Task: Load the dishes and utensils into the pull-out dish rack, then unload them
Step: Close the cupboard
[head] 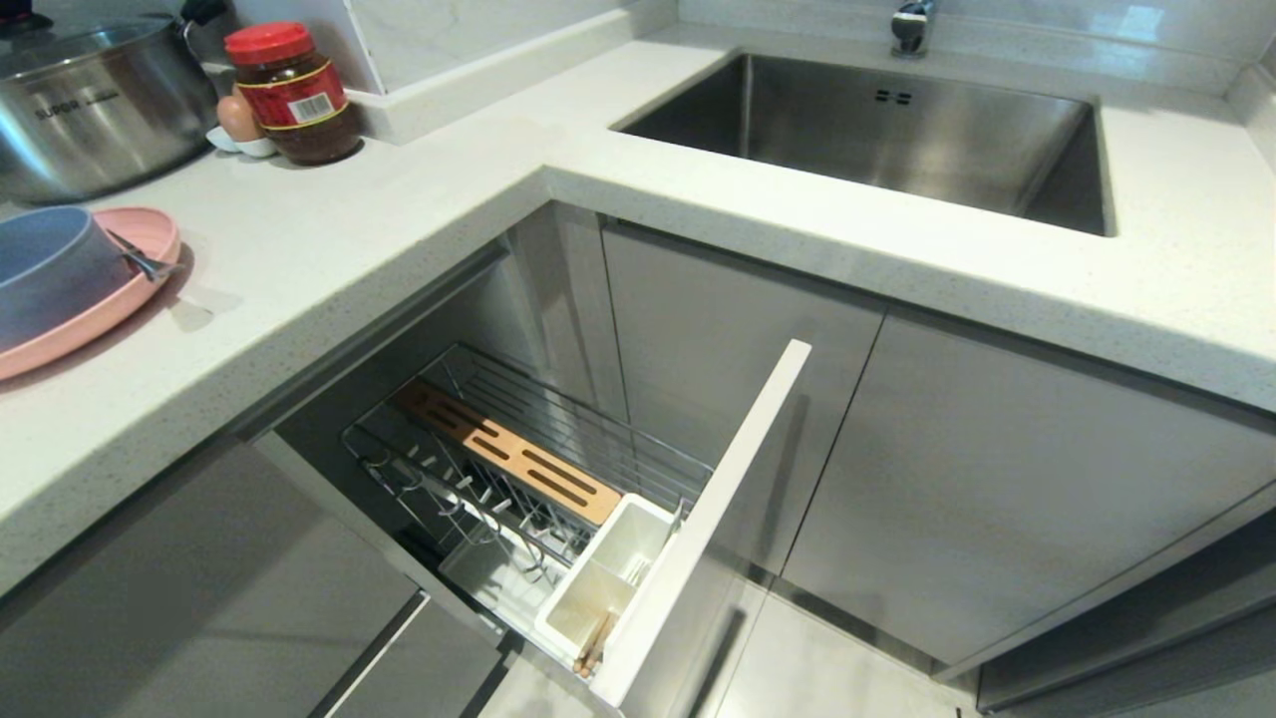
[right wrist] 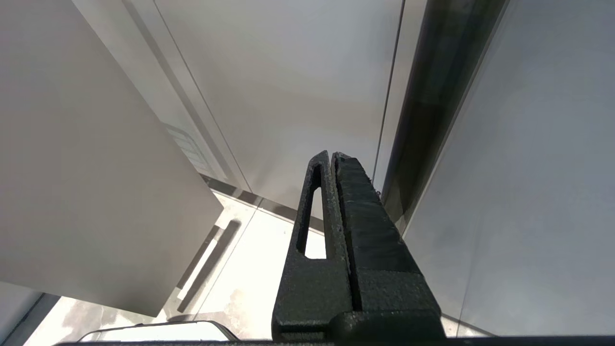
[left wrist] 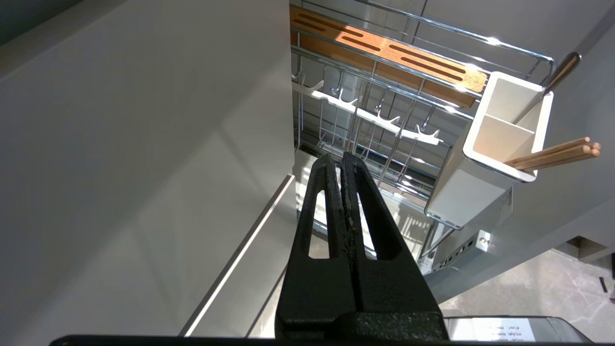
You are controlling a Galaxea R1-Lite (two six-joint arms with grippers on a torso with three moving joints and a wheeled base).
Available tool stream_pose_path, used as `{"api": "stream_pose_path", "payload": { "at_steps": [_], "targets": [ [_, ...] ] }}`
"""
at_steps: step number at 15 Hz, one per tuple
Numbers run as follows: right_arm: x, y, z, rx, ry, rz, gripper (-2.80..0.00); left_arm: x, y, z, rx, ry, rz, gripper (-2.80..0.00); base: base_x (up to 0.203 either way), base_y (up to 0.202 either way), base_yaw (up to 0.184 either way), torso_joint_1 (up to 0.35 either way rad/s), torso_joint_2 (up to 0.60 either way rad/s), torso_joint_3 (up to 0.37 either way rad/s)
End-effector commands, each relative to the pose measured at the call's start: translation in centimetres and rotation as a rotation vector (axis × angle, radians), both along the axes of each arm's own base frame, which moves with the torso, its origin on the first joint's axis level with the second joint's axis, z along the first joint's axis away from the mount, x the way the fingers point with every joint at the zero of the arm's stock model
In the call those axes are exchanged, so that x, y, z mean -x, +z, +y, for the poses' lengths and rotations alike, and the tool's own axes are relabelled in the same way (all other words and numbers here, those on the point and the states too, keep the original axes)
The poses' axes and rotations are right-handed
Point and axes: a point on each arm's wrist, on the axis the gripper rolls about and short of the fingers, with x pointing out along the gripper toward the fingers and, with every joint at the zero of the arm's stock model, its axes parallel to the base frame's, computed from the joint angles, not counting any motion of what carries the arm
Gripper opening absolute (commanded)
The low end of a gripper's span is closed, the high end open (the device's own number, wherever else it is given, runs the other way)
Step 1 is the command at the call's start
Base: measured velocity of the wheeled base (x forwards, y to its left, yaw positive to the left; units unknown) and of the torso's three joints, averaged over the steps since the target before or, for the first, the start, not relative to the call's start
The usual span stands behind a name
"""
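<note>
A: Where does the left gripper (left wrist: 342, 158) stand against the pull-out dish rack (head: 558, 469)?

B: Low, beside the rack's open side, outside the wire frame. Its fingers are pressed together with nothing between them. The right gripper (right wrist: 329, 156) is likewise closed and empty, facing plain cabinet fronts with no task object in its view, so the left is plainly the nearer arm.

A: And what lies ahead of those left fingers?

B: The white utensil cup (left wrist: 504, 134), up and off to one side of the fingertips at the rack's front end, against the white front panel (head: 718, 499). The wooden chopsticks (left wrist: 557, 154) sit in its nearer compartment, the metal utensil (left wrist: 552, 81) in the farther one.

A: Which way do they point?

B: The chopsticks' long axis is tilted, not upright; their free ends lean out over the cup's rim toward the panel. The metal handle leans the same way (only its upper part shows).

A: The dishes?

B: On the counter to the robot's left, well apart from the rack: the pale-blue bowl (head: 45, 269) sits on the pink plate (head: 110, 299). The rack's slots look bare, so I judge the chopsticks the likelier next target.
</note>
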Motion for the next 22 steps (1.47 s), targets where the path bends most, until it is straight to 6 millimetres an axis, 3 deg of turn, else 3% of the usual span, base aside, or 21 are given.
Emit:
{"api": "stream_pose_path", "payload": {
  "at_steps": [1, 11, 22],
  "targets": [
    [0.02, 0.0, 0.0, 0.0, 0.0, -0.003, -2.8, -0.01, 0.01, 0.0, 0.0, 0.0, 0.002, -2.8, 0.0, 0.0, 0.0, 0.0, 0.0, 0.0],
    [0.02, 0.0, 0.0, 0.0, 0.0, -0.003, -2.8, 0.01, 0.03, 0.0, -0.001, -0.002, -0.001, -2.8, 0.0, 0.0, 0.0, 0.001, 0.0, 0.005],
    [0.02, 0.0, 0.0, 0.0, 0.0, -0.003, -2.8, 0.0, 0.0, 0.0, -0.001, -0.002, 0.0, -2.8, 0.0, 0.0, 0.0, 0.001, 0.0, 0.186]
  ]
}}
